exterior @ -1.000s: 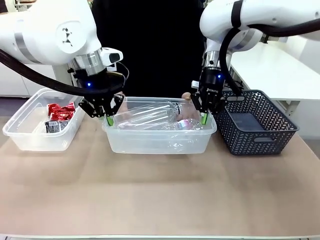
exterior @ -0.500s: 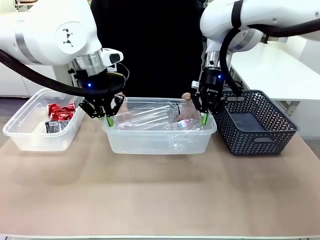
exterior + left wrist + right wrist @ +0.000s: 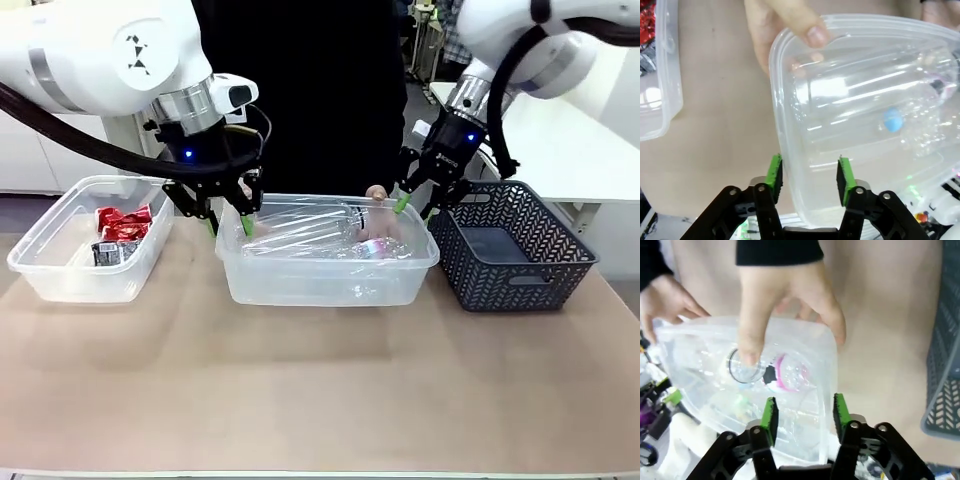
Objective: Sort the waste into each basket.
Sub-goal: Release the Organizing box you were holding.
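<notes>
Straddling opposite short ends of the middle tub (image 3: 325,275), the left gripper (image 3: 228,222) and the right gripper (image 3: 412,205) both have their green pads spread apart, holding nothing. The tub's long axis runs straight from one gripper to the other, its left rim between the left gripper's fingers and its right rim between the right's, while a person's hands (image 3: 790,295) grip its far edge. Clear bottles (image 3: 315,232) lie inside it; red packets (image 3: 122,224) sit in the left tub (image 3: 60,275).

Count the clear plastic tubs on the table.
2: the left tub holding red packets, and the middle tub with clear bottles, held by the person's hands.
</notes>
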